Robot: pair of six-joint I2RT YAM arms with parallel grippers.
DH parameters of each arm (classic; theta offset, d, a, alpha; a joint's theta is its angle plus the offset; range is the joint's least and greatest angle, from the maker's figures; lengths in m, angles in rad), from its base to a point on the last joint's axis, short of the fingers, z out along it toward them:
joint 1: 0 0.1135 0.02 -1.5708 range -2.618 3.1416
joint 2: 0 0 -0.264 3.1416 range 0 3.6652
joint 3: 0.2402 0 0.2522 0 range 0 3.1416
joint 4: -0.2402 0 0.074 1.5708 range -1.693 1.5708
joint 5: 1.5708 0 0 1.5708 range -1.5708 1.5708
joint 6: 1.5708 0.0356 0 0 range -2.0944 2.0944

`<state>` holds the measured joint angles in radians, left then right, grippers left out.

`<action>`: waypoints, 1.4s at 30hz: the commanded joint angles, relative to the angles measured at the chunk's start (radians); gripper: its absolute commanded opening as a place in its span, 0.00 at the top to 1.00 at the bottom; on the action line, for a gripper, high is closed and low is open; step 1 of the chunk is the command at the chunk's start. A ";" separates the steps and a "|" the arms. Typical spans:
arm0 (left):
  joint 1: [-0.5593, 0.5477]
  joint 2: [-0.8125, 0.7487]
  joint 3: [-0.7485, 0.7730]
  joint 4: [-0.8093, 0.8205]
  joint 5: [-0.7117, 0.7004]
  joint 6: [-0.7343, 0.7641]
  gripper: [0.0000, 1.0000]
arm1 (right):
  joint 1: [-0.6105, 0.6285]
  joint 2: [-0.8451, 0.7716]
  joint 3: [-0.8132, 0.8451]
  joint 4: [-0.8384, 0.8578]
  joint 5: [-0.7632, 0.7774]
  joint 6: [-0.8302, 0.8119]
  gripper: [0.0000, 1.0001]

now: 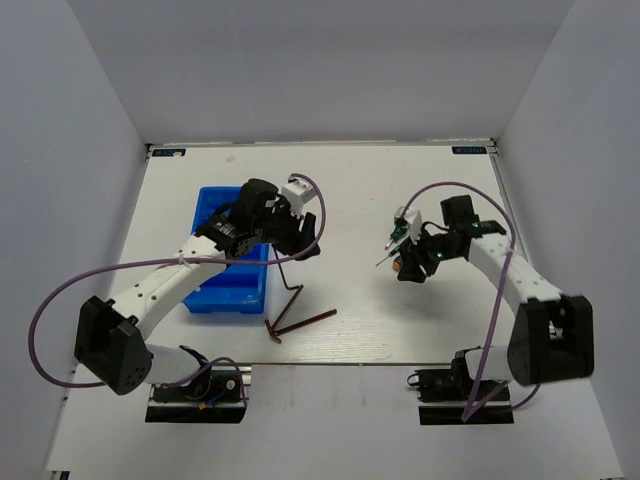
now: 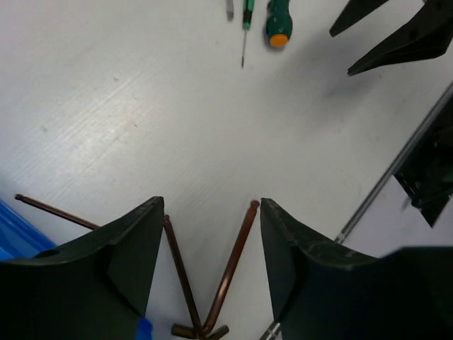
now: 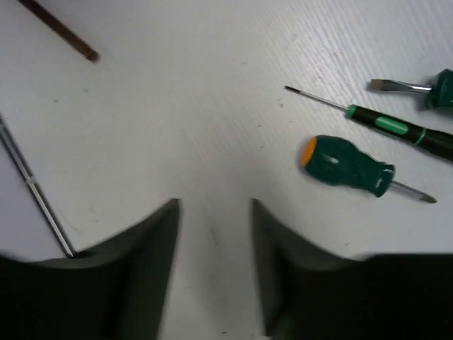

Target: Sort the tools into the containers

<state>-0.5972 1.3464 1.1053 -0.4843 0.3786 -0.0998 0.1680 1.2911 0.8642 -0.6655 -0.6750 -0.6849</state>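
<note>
Three dark brown hex keys point(image 1: 300, 315) lie crossed on the table just right of the blue bin point(image 1: 215, 295). My left gripper point(image 1: 300, 248) hovers over them, open. In the left wrist view two hex keys point(image 2: 230, 265) show between the spread fingers of the left gripper point(image 2: 211, 202), untouched, and a third point(image 2: 56, 211) lies to the left. Three green-handled screwdrivers point(image 1: 393, 248) lie at mid-right. My right gripper point(image 3: 216, 202) is open and empty beside the stubby screwdriver point(image 3: 347, 166), a thin one point(image 3: 389, 126) and a flat-bladed one point(image 3: 417, 86).
The left arm covers much of the bin, hiding its contents. White walls enclose the table on three sides. In the left wrist view the right gripper's dark fingers point(image 2: 396, 35) show close to the screwdrivers point(image 2: 278, 25).
</note>
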 commanded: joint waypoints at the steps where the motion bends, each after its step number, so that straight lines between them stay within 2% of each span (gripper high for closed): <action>1: 0.002 -0.017 -0.018 0.079 -0.087 0.035 0.32 | 0.024 0.131 0.129 0.019 0.227 -0.034 0.40; 2: 0.002 -0.006 -0.003 0.079 -0.087 0.055 0.32 | 0.024 0.155 0.194 -0.006 0.233 -0.082 0.26; 3: 0.002 0.016 -0.002 0.091 -0.099 0.055 0.31 | 0.021 0.154 0.199 -0.003 0.242 -0.106 0.18; 5: 0.002 0.037 0.007 0.102 -0.089 0.068 0.31 | 0.022 0.128 0.174 0.053 0.311 -0.198 0.12; 6: 0.014 0.051 0.017 0.102 -0.072 0.078 0.31 | 0.016 0.117 0.174 0.056 0.295 -0.232 0.12; 9: 0.023 0.085 0.018 0.112 -0.038 0.101 0.31 | 0.005 0.097 0.144 -0.008 0.224 -0.605 0.12; 11: 0.023 0.100 0.018 0.099 -0.023 0.110 0.31 | 0.001 0.105 0.102 -0.029 0.206 -0.777 0.15; 12: 0.023 0.100 0.018 0.099 -0.014 0.110 0.31 | -0.004 0.114 0.111 -0.055 0.172 -0.885 0.25; 15: 0.023 0.056 0.005 0.098 -0.014 0.110 0.31 | -0.019 0.253 0.248 -0.352 0.112 -1.060 0.40; 17: 0.023 0.025 -0.019 0.108 -0.014 0.120 0.31 | -0.025 0.321 0.352 -0.414 0.098 -1.094 0.41; 19: 0.023 -0.016 -0.028 0.128 -0.003 0.120 0.31 | -0.030 0.359 0.364 -0.427 0.086 -1.098 0.43; 30: 0.023 -0.062 -0.048 0.131 -0.037 0.120 0.29 | -0.022 0.424 0.277 -0.303 0.095 -1.134 0.43; 32: 0.023 -0.062 -0.048 0.131 -0.037 0.120 0.29 | -0.021 0.422 0.248 -0.205 0.106 -1.113 0.43; 42: 0.023 -0.062 -0.048 0.131 -0.037 0.120 0.29 | -0.024 0.453 0.237 -0.143 0.129 -1.096 0.42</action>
<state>-0.5755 1.3048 1.0660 -0.3576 0.3470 0.0109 0.1455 1.7382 1.1084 -0.8417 -0.5438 -1.7798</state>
